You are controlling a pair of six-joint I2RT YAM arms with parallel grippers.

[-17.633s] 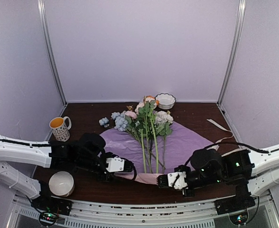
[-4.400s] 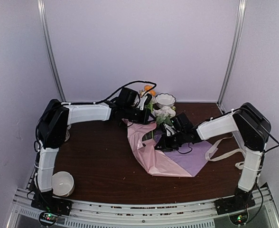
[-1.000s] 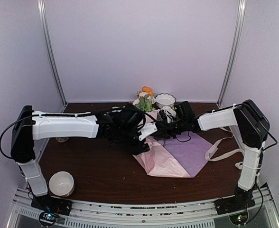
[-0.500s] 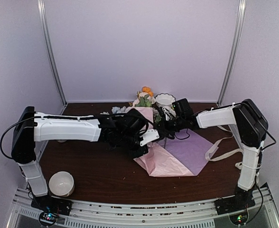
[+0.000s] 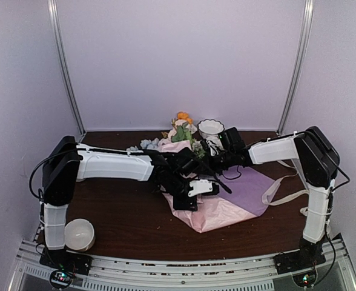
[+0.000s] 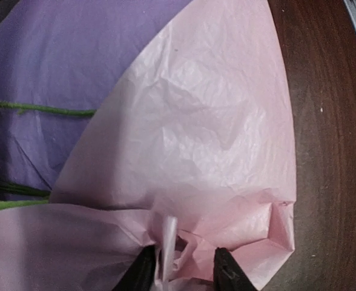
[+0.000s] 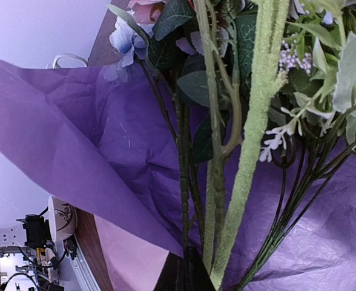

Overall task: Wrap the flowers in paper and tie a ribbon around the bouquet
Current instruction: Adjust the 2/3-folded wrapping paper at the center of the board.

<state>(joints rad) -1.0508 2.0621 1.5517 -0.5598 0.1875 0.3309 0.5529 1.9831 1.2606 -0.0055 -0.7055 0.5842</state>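
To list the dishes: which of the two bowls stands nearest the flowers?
The dark-rimmed bowl at the back, beside the flowers; the plain bowl sits front-left.

The dark wooden counter [image 5: 123,212] carries the crinkled paper [image 5: 250,185] at its middle, a pink face folded over lilac. The ribbon [image 5: 271,191] lies just beside it at 3 o'clock. A plain white bowl [image 5: 79,234] sits at 8 o'clock, a patterned bowl [image 5: 210,128] at 12.

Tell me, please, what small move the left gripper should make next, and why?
Probably close the left gripper on the crumpled fold of the thin pink-lilac paper sheet between its jaws: they stand apart, and green flower stalks show uncovered beside the folded flap.
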